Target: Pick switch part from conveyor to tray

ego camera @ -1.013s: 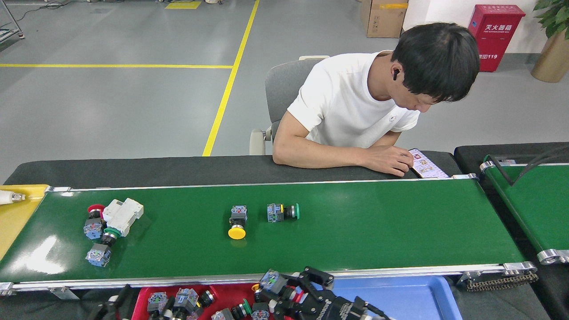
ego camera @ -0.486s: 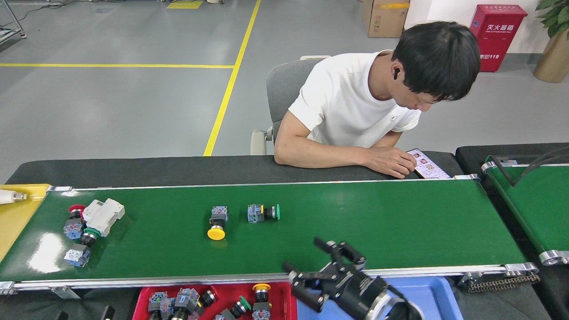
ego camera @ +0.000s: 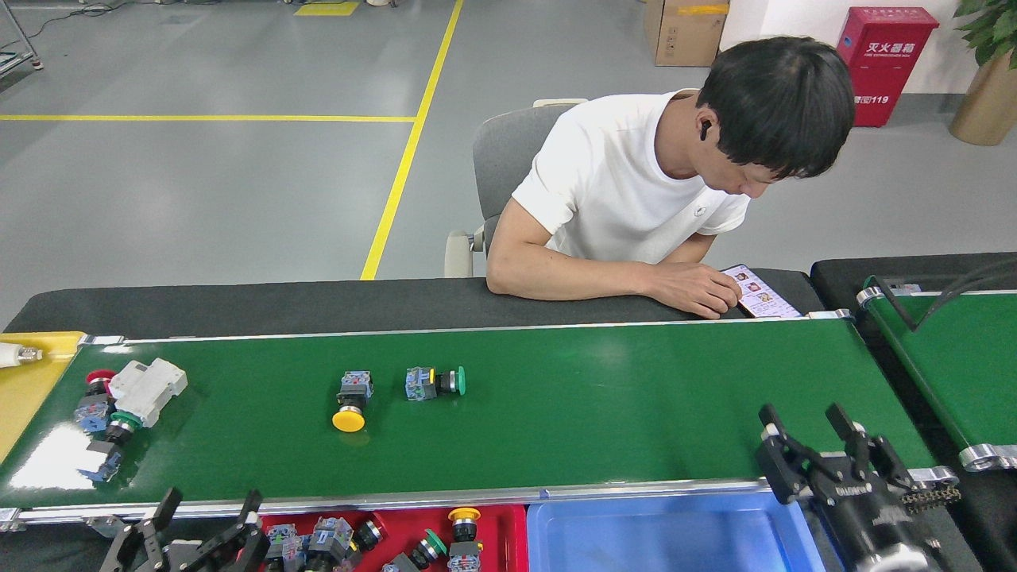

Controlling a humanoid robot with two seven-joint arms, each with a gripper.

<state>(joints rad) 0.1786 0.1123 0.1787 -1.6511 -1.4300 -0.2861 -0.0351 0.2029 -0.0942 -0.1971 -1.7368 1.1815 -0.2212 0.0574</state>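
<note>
Standing between picks: neither claw has hold of a part. The right gripper [ego camera: 810, 433] is at the lower right of the frame, over the near rail of the conveyor [ego camera: 604, 413], its two dark fingers spread apart with nothing between them. The left gripper [ego camera: 208, 512] shows at the lower left, just below the near rail and beside the red tray [ego camera: 520, 532]; its fingers also stand apart and appear empty, though the frame's bottom edge cuts off its body.

On the belt, a yellow-capped pushbutton switch [ego camera: 351, 400] and a green-capped pushbutton switch [ego camera: 433, 382] lie near each other, left of centre. A cluster of parts lies at the far left end: a white housing [ego camera: 148, 388] with red-capped and green-capped switches touching it. The tray, at the lower centre, already holds several switches. A blue bin [ego camera: 675, 536] sits just beside it.

Judgement: the next step is a fresh pick. It calls for lowering an open claw around one switch body, with the left gripper nearer the two central switches.
</note>
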